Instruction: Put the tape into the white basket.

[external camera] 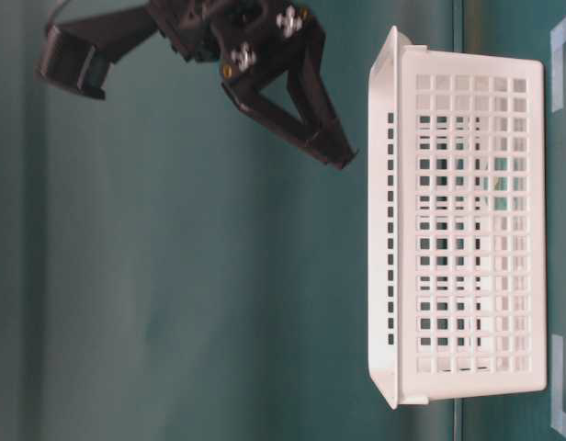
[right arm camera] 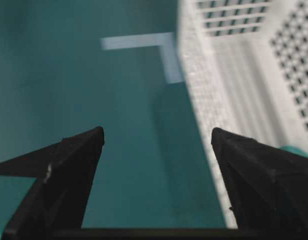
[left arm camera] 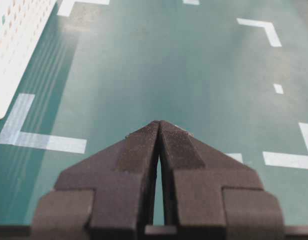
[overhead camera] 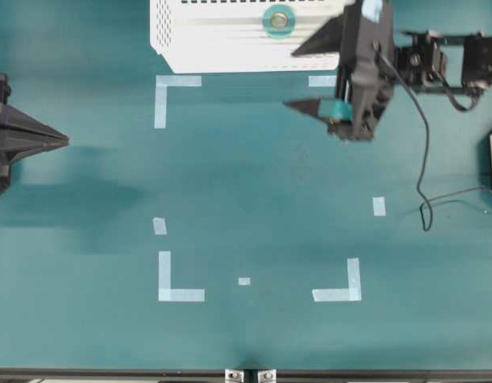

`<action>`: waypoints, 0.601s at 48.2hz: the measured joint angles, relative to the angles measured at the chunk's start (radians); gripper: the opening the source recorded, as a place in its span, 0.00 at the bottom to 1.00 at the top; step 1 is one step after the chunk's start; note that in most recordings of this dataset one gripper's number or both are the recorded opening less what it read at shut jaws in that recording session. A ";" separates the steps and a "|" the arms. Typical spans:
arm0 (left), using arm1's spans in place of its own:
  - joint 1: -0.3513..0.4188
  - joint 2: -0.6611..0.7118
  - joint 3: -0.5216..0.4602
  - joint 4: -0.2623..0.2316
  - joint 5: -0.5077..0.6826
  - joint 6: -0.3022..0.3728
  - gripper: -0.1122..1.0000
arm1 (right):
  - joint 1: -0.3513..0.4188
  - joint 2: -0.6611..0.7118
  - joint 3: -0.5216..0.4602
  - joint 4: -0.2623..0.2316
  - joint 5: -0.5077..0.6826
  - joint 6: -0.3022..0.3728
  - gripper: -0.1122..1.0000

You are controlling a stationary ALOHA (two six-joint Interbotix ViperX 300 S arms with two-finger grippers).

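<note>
The tape (overhead camera: 279, 21), a teal ring with a pale core, lies flat on the bottom of the white basket (overhead camera: 230, 60) at the table's far edge. My right gripper (overhead camera: 291, 77) hovers open at the basket's near right corner, one finger over the basket and one over the table, with nothing between them. In the right wrist view the open right gripper (right arm camera: 156, 132) straddles the white basket's rim (right arm camera: 194, 75), and a teal sliver of the tape (right arm camera: 297, 149) shows past the right finger. My left gripper (overhead camera: 64, 141) rests shut and empty at the left edge; its tips (left arm camera: 159, 125) meet.
Pale tape corner marks (overhead camera: 160, 96) (overhead camera: 178, 287) (overhead camera: 346, 287) frame the table's middle, with small strips (overhead camera: 378, 206) (overhead camera: 160, 226) between them. A black cable (overhead camera: 422, 183) loops down at the right. The table-level view shows the basket's perforated wall (external camera: 467, 276).
</note>
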 measured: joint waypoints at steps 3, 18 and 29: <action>0.000 0.000 0.000 0.000 0.000 0.000 0.01 | 0.025 -0.011 0.014 0.000 0.002 0.000 0.92; 0.002 0.000 0.000 0.002 0.000 0.000 0.01 | 0.092 -0.057 0.077 0.000 -0.020 0.003 0.92; 0.000 0.000 0.000 0.000 0.000 0.000 0.01 | 0.097 -0.081 0.118 0.000 -0.066 0.003 0.92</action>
